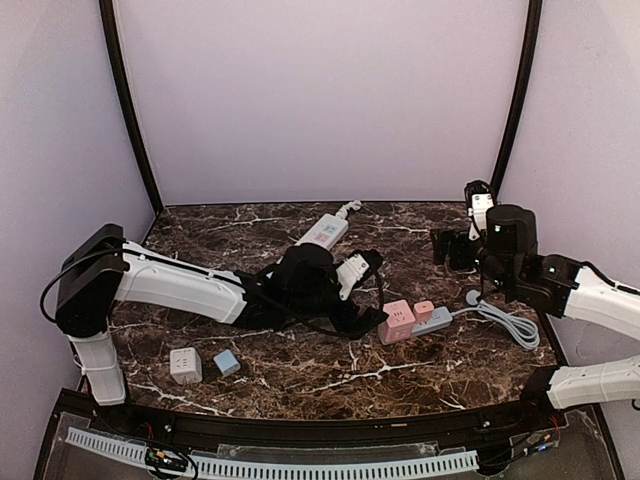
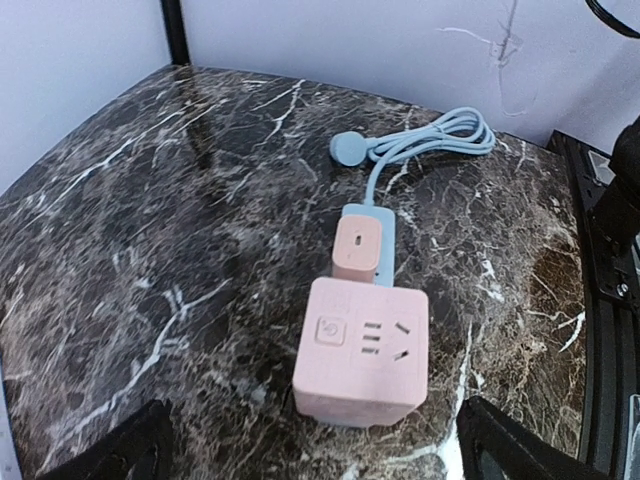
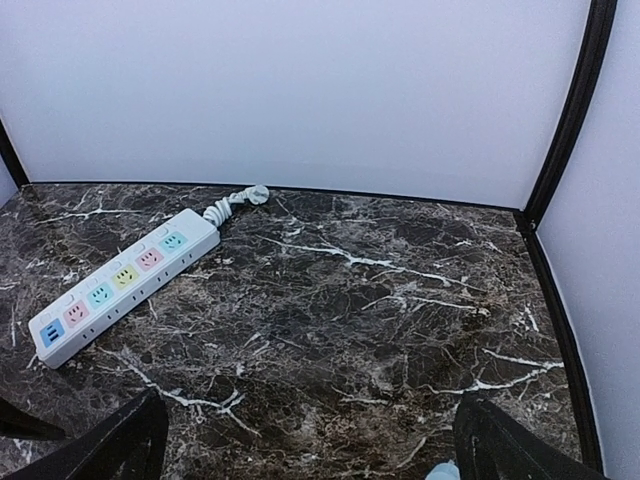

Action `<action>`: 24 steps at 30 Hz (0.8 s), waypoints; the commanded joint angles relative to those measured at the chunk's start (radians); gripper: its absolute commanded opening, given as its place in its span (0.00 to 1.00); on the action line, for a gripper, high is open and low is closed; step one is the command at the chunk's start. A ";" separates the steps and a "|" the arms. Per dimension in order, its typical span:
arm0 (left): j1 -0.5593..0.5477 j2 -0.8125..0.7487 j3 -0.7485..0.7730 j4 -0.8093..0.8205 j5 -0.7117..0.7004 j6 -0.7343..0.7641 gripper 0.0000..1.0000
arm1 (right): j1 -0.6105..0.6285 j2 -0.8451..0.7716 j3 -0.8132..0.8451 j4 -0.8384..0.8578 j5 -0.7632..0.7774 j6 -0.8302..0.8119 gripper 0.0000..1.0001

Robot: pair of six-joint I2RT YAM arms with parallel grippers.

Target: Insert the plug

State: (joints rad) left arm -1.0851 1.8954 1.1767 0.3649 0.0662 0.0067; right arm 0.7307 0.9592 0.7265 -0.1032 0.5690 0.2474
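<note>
Left gripper [image 2: 315, 435], spread wide, by pink cube [image 2: 362, 350] with power symbol [image 2: 330, 331]

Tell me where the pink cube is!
In the top view, the pink cube sits right of centre on the table, at the end of the blue-grey power strip, next to a smaller pink plug.

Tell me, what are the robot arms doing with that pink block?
The robot's left hand is open right by the pink block, not gripping it. That block is a plug cube, and it sits on the end of the blue power strip, next to a smaller pink plug. The right hand is open too, holding nothing, and faces a white power strip farther back.
</note>
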 commanded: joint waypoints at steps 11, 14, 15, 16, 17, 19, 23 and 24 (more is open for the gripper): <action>-0.102 -0.336 -0.262 -0.674 -0.543 -0.645 0.97 | -0.003 0.030 0.029 -0.010 -0.140 0.066 0.99; -0.108 -0.363 -0.278 -0.777 -0.566 -0.831 0.97 | -0.003 0.010 0.025 -0.011 -0.143 0.078 0.98; -0.110 -0.367 -0.276 -0.845 -0.579 -0.871 0.97 | -0.003 0.007 0.025 -0.014 -0.143 0.084 0.99; -0.111 -0.372 -0.273 -0.882 -0.589 -0.959 0.97 | -0.003 0.004 0.026 -0.018 -0.142 0.090 0.99; -0.112 -0.374 -0.265 -0.970 -0.610 -1.007 0.97 | -0.003 0.002 0.029 -0.025 -0.141 0.099 0.99; -0.113 -0.370 -0.252 -1.093 -0.629 -1.163 0.98 | -0.002 -0.003 0.032 -0.037 -0.146 0.112 0.99; -0.115 -0.338 -0.225 -1.226 -0.628 -1.271 0.98 | -0.002 -0.025 0.027 -0.046 -0.165 0.120 0.99; -0.117 -0.325 -0.218 -1.247 -0.626 -1.286 0.98 | -0.003 -0.034 0.025 -0.046 -0.170 0.121 0.99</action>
State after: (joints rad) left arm -1.1942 1.5524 0.9203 -0.6502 -0.5217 -1.0660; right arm 0.7307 0.9619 0.7368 -0.1349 0.4229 0.3420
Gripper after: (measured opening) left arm 0.980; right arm 0.986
